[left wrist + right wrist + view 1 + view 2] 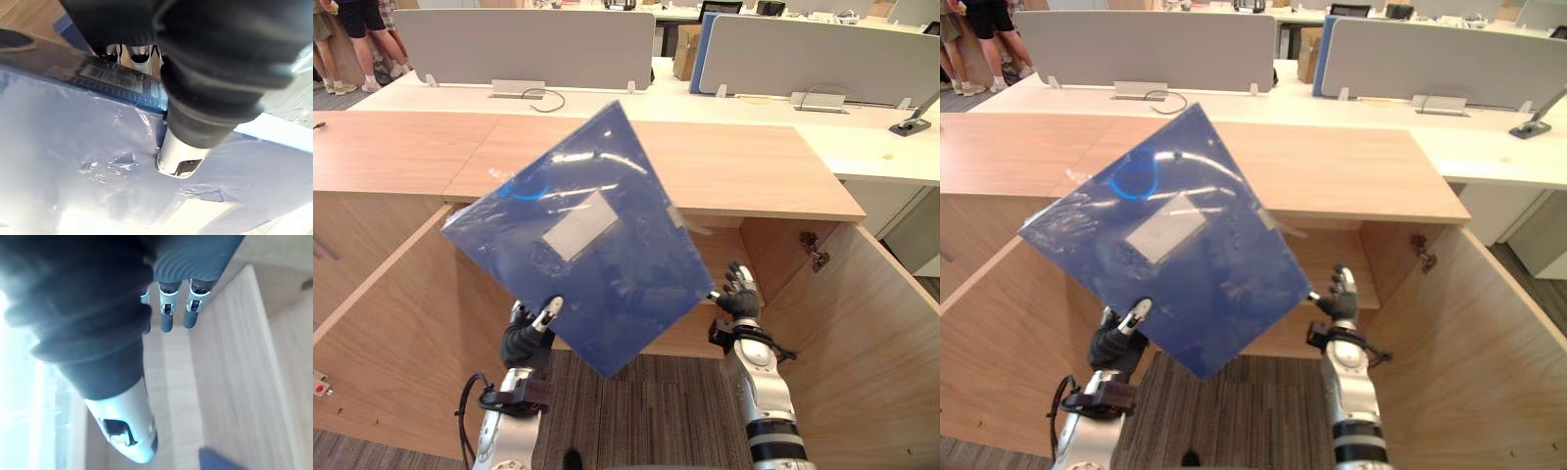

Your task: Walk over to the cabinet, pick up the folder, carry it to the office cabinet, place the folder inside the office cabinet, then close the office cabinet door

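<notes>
The left hand (527,338) grips the lower left edge of the folder (597,264), with its thumb (178,164) pressed on the front face and its fingers curled behind the edge. The right hand (740,297) is raised at the folder's right corner with its fingers (166,318) straight and holding nothing; I cannot tell whether it touches the corner. The folder is blue, wrapped in shiny clear film and has a pale label (579,225) on its face. It is held up off every surface, turned on one corner like a diamond, in front of the office cabinet (773,250). The cabinet is wooden and stands open, with its left door (401,333) and right door (862,343) swung out to either side of the arms. Striped grey carpet (646,411) lies between the doors. Past the cabinet's wooden top (724,166) runs a white counter (871,147) with grey partitions (524,44). People's legs (352,39) show at the far left.
</notes>
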Controlling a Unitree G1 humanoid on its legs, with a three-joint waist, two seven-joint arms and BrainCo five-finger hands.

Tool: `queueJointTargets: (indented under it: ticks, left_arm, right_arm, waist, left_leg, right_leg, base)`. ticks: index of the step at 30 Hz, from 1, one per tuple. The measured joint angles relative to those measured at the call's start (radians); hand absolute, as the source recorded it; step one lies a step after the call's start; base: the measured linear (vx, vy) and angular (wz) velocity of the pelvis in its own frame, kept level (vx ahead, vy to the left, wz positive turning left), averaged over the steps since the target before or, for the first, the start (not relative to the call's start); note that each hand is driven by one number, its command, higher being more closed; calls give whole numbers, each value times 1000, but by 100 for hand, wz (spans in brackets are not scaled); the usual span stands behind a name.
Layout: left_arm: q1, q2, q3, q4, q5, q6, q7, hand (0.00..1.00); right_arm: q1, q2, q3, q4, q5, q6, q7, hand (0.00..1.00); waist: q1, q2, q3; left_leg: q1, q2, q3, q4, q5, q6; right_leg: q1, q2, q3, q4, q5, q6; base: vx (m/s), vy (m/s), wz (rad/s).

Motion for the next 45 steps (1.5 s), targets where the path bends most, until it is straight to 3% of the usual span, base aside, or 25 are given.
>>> queueJointTargets:
  ticks: [8, 13, 16, 18, 24, 33, 40, 45]
  left_arm:
    - [-41, -9, 46, 28, -112, -34, 0, 100]
    - [-45, -9, 43, 39, -121, -42, 0, 100]
    - [-45, -9, 50, 40, -115, -43, 0, 100]
    - [-45, -10, 56, 43, -97, -43, 0, 100]
    - [-44, -9, 73, 47, -12, -42, -5, 100]
    - [-43, -8, 73, 82, 14, -40, -33, 100]
    - [-41, -8, 71, 88, 23, -40, -34, 100]
    - [-40, -8, 65, 120, 34, -41, -50, 100]
  right_arm:
    - [-17, -84, -161, 365, 32, 19, -40, 0]
    - [-22, -84, -153, 357, 85, 14, -39, 0]
    - [-22, -84, -77, 179, 111, 10, -22, 0]
    - [-36, -84, -2, 9, 112, -17, 16, 0]
    - [-112, -83, 142, -214, 161, -88, 126, 0]
    - [-228, -138, 280, -281, 345, -122, 239, 0]
    - [-313, -190, 419, -263, 368, -123, 319, 0]
    - [-369, -197, 537, -142, 414, -104, 366, 0]
  waist:
    - [6, 16, 11]
    - [-1, 20, 10]
    - [-3, 23, 12]
    - [-2, 23, 12]
    - [1, 21, 14]
    - [5, 21, 15]
    - [11, 20, 15]
    - [19, 20, 15]
  left_leg:
    - [0, 3, -2, 0, 2, 1]
    - [0, 6, -2, 0, 4, 1]
    - [0, 5, -3, 0, 4, 1]
    - [0, 5, -3, 0, 4, 1]
    - [0, 2, -1, 0, 4, 1]
    - [-6, 2, -1, 0, 3, 1]
    - [-7, 2, -2, 0, 3, 1]
    - [-7, 2, -4, -1, 3, 1]
  right_leg:
    - [4, 2, -1, -8, 1, 1]
    - [4, 8, 1, -5, 2, 2]
    - [3, 7, 1, -3, 2, 2]
    - [3, 5, 1, -2, 2, 2]
    - [1, 2, 1, -5, 2, 2]
    - [-2, 4, 2, -8, 4, 3]
    - [-2, 4, 1, -6, 4, 3]
    - [-3, 3, -1, -4, 4, 3]
  base:
    - [0, 0, 0]
    - [0, 0, 0]
    - [0, 0, 0]
    - [0, 0, 0]
    - [0, 0, 0]
    - [0, 0, 0]
    - [0, 0, 0]
    - [0, 0, 0]
